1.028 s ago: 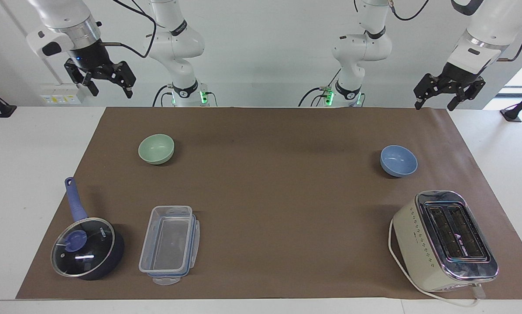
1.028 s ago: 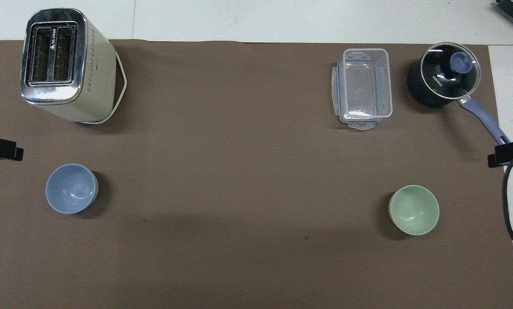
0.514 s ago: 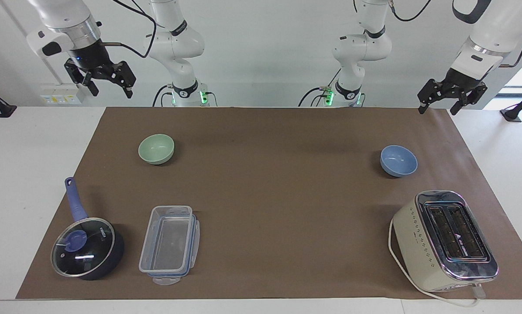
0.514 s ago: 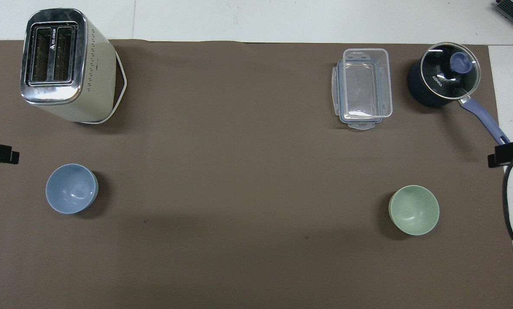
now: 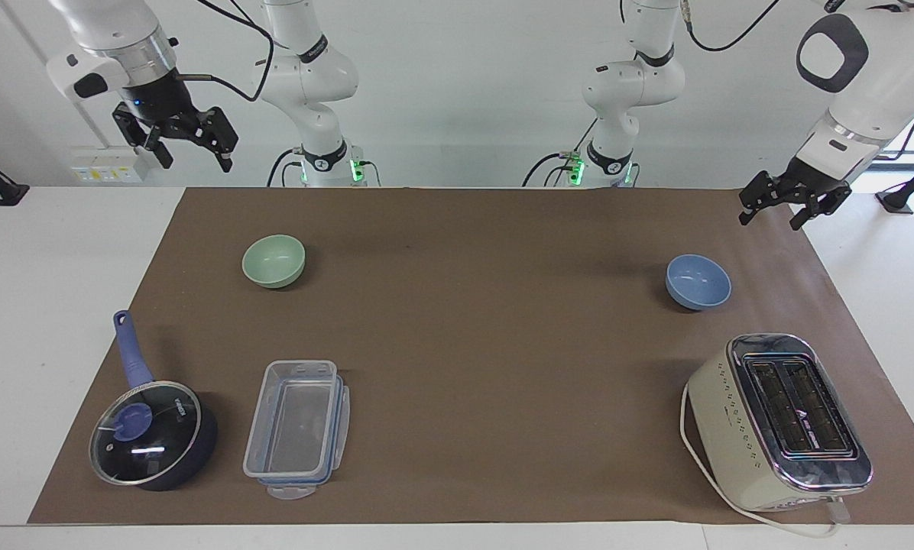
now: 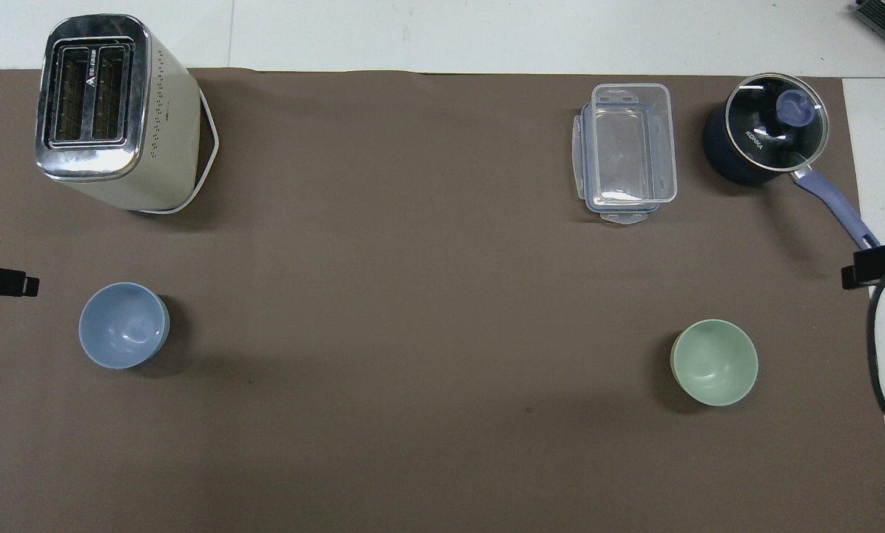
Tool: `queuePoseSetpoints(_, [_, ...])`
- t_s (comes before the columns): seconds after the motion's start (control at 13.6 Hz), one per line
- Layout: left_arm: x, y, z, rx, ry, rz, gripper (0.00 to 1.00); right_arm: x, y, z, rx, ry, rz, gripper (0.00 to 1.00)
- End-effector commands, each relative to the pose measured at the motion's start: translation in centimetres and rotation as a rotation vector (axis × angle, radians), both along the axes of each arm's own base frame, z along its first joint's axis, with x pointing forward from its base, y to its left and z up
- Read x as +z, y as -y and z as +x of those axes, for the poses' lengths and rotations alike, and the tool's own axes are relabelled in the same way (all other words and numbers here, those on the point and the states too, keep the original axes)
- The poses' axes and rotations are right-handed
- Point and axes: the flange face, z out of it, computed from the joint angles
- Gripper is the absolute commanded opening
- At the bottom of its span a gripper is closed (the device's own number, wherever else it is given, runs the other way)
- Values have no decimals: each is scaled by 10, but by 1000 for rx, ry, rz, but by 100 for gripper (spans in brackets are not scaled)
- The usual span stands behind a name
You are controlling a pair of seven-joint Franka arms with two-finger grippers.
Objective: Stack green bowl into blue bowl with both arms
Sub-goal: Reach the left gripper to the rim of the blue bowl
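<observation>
White table (image 5: 59,252) under a brown mat (image 5: 472,344), pale wall at the robots' end. Green bowl (image 5: 273,260) upright on the mat toward the right arm's end, empty, well apart from the blue bowl (image 5: 698,281), likewise upright and empty toward the left arm's end. Nothing stacked yet. Left pincer (image 5: 779,208) hanging in the air over the mat's corner at the left arm's end, near the blue bowl but not touching it, fingers spread, holding nothing. Right pincer (image 5: 176,137) raised high over the table's edge at the right arm's end, waiting, fingers spread, holding nothing. Farther from the robots than the green bowl: a clear plastic container (image 5: 296,428) and, beside it, a dark blue saucepan (image 5: 151,435) with a glass lid, handle pointing toward the robots. Farther from the robots than the blue bowl: a cream toaster (image 5: 778,420), its cord looped beside it.
</observation>
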Motion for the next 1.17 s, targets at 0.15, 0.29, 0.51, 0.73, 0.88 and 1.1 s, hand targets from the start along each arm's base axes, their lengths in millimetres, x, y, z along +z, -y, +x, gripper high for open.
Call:
queuePoseSetpoints(0.15, [-58, -25, -2, -34, 14, -29, 100, 1, 4, -7, 14, 0, 11, 100])
queuePoseSetpoints(0.29, [-81, -39, 2, -33, 0, -55, 100, 1, 4, -7, 14, 0, 10, 100])
queuePoseSetpoints(0.51, [-117, -63, -3, -37, -12, -111, 100, -1, 4, -6, 14, -3, 10, 100])
queuePoseSetpoints(0.73, [-152, -67, -8, -41, -2, -130, 100, 0, 4, -6, 14, -1, 11, 100])
queuePoseSetpoints(0.88, [-167, -74, -8, -30, -6, -160, 98, 1, 4, -7, 14, 0, 11, 100])
queuePoseSetpoints(1.1, [-185, -78, -7, -47, -2, -157, 94, 0, 4, -7, 13, -1, 11, 100])
